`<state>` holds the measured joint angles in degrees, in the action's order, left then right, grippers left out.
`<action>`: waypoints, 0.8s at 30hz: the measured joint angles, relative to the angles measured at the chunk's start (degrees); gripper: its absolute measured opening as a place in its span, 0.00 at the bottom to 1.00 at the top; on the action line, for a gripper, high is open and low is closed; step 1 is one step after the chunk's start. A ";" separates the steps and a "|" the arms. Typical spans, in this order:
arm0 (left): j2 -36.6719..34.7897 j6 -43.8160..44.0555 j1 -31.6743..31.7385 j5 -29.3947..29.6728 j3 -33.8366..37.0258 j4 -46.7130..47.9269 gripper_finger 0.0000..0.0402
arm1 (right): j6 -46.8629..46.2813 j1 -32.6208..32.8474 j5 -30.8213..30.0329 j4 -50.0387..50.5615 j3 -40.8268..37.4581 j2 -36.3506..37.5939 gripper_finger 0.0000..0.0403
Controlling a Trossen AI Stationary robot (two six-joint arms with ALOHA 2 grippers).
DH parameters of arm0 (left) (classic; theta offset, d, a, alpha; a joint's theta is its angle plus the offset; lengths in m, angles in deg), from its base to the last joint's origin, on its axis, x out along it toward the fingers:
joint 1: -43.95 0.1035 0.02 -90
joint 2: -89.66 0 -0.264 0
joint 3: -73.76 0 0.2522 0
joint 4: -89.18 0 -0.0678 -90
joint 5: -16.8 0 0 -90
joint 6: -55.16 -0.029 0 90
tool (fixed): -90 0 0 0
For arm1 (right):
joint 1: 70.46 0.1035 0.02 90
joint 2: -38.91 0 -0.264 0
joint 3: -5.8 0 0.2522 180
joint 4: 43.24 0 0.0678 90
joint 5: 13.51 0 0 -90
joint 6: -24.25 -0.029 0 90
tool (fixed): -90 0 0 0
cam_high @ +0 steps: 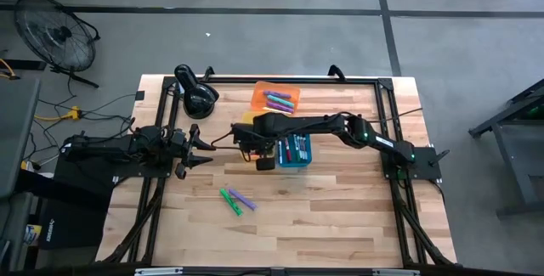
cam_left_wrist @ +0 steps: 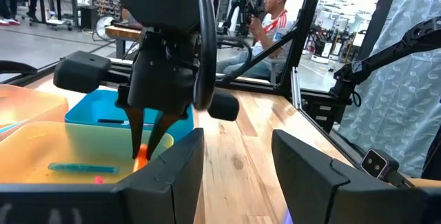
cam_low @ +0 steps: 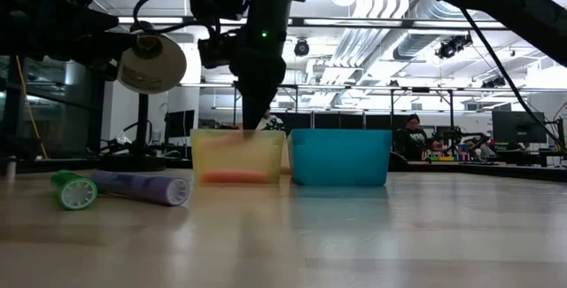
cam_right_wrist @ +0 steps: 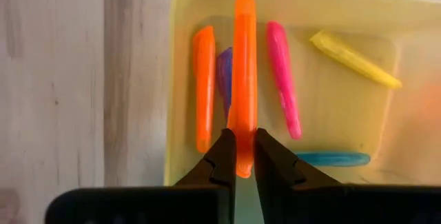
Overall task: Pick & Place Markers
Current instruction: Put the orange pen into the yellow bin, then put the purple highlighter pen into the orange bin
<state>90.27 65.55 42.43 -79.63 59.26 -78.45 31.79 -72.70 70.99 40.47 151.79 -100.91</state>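
- wood table (cam_high: 340, 225) under both arms, lab room with a seated person behind
- right gripper (cam_right_wrist: 240, 156) hangs over yellow tray (cam_right_wrist: 386, 124), fingers pinching an orange marker (cam_right_wrist: 242, 65) by its end, marker pointing along the tray so it should drop in flat
- yellow tray already holds orange, pink, yellow, teal markers plus a purple one half hidden
- blue tray (cam_high: 294, 150) and orange tray (cam_high: 274, 98) just beside, each with markers
- green marker (cam_high: 229, 201) and purple marker (cam_high: 243, 199) lie touching on bare table, well apart from trays, probably next
- left gripper (cam_high: 197, 147) waits at left side, fingers spread, holding nothing
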 joint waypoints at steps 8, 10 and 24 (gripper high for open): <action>0.01 0.00 0.00 0.00 -0.01 0.00 0.42 | -1.70 0.00 -0.17 0.07 0.00 -0.14 0.16; 0.01 0.01 0.00 0.00 -0.01 0.00 0.42 | -2.44 0.00 -0.22 0.06 0.00 -0.14 0.18; -0.01 0.02 0.00 0.00 -0.01 0.00 0.42 | -6.65 1.94 -17.34 0.81 0.07 3.21 0.36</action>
<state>90.26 65.57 42.43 -79.63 59.24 -78.45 25.14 -70.76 53.65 41.28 151.86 -97.69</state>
